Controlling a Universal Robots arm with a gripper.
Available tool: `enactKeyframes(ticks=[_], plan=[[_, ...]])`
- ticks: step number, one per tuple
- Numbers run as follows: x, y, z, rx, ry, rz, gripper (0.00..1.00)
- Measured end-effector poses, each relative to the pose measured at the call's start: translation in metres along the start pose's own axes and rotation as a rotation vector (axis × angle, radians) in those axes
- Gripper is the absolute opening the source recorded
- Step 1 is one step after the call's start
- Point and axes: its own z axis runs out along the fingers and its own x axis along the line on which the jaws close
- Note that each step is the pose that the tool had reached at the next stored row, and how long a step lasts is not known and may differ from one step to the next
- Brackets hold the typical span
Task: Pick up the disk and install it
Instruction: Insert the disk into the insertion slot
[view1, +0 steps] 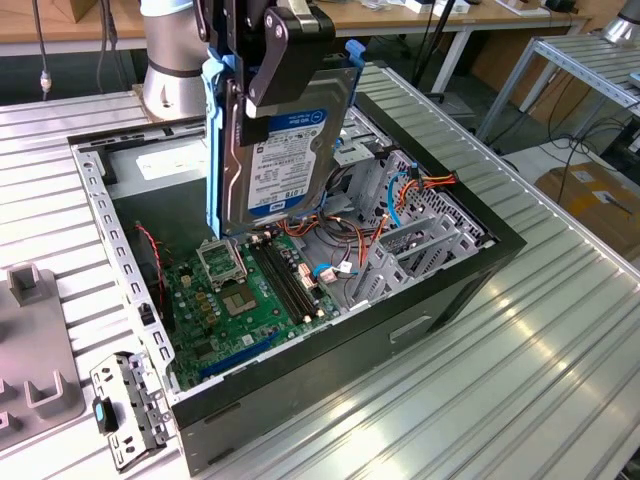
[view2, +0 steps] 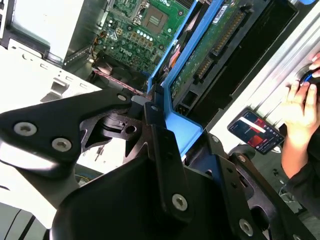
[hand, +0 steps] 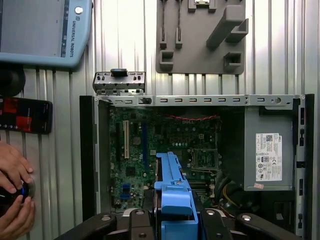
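1 gripper, jaws on 1 disk, over 1 PC case

Ribbed aluminium table filled the foreground, light glancing off its slats. Wood-topped benches on white legs stood behind. A second slatted metal table was at the exterior view's right, with a cardboard box on the pale floor nearby.

A white label with black print and a round blue logo covers the disk. A white printed sticker sits on the grey metal box; small lettering edges the grey pendant.
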Motion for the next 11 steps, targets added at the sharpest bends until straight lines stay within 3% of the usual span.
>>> enactKeyframes(ticks=[11], plan=[[0.0022,0.0000,0.0001,0.0001,-0.0002,0.000,0.37]])
